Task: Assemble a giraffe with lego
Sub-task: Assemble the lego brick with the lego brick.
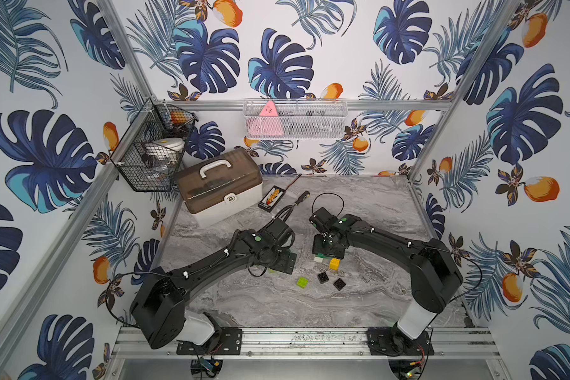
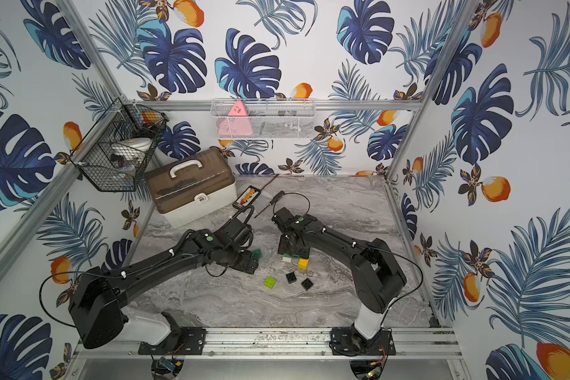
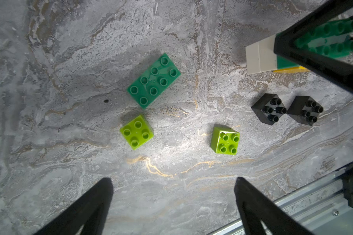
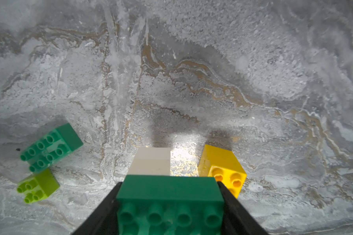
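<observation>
**Lego giraffe, part-built, with loose bricks on a marbled table**

Right gripper (image 4: 169, 184): clamped on a dark-green brick (image 4: 169, 189), with one finger pressed to each short end. The brick is seated on a stack of white bricks (image 4: 151, 160). Together these form the part-built giraffe (image 3: 261, 57), which is held directly below the gripper, low at the table (image 4: 192, 71). Contact with the surface cannot be told.

Yellow brick (image 4: 222, 166): found just beside the white stack, at one end of the gripped brick. Whether it is joined cannot be told.

Left gripper (image 3: 173, 180): released, with the jaws spread wide and nothing between them, hung above the table.

Loose lego, all studs up:
- Loose dark-green brick (image 3: 154, 80): laid ahead of the left gripper's fingertips, apart from them.
- Lime brick (image 3: 137, 132): set just beside that brick's end, nearer the fingertips.
- Second lime brick (image 3: 225, 140): laid apart, toward the right gripper's side.
- First black brick (image 3: 269, 108) and second black brick (image 3: 306, 109): placed corner to corner, between the second lime brick and the right gripper.

Writing: any moulded marks on the studs are too small to be made out. A striped device (image 1: 270, 198) is laid beyond both grippers, near a toolbox (image 1: 219, 184). Its markings cannot be read.
</observation>
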Robot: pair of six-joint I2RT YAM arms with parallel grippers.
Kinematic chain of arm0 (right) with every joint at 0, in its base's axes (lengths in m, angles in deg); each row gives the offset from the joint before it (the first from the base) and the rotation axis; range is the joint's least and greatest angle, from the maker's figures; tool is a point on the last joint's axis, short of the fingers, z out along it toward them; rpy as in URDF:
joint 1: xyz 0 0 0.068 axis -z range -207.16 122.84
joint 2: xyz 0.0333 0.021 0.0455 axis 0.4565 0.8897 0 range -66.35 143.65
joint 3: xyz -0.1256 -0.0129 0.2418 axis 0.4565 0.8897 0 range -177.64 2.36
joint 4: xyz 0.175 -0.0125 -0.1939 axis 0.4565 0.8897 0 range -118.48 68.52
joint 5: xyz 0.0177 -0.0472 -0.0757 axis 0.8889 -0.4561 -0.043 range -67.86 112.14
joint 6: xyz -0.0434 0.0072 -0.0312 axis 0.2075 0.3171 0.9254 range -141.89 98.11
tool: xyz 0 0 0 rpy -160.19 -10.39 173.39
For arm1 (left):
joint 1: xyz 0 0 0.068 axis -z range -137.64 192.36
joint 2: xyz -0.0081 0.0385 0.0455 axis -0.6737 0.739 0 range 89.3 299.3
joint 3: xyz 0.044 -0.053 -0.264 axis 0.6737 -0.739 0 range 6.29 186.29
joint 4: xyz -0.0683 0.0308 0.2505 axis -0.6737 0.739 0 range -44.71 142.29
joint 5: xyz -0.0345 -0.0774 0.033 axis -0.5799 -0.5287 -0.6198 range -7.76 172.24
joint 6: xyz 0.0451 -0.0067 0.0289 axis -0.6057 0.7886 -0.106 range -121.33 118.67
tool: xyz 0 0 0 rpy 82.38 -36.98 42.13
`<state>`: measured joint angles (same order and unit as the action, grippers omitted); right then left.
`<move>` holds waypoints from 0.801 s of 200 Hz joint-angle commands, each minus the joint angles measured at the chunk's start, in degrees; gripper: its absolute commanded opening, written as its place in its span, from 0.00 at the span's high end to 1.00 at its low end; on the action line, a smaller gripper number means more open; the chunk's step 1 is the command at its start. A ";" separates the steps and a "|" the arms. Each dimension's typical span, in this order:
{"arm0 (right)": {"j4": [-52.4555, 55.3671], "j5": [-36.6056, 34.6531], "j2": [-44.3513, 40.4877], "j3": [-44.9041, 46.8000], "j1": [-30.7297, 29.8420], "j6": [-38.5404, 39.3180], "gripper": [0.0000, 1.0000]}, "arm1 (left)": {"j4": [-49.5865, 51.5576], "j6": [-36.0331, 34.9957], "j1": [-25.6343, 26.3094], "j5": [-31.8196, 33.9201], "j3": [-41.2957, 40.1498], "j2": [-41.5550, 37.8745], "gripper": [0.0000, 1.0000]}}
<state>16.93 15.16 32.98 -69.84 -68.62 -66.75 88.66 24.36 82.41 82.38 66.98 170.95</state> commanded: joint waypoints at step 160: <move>0.14 -2.34 -1.11 3.78 -0.30 -5.37 0.47 | 1.17 -1.93 0.03 -0.18 -0.05 -0.93 0.02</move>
<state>17.02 13.45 32.30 -66.30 -68.79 -70.99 89.06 23.31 82.41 82.16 66.78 170.32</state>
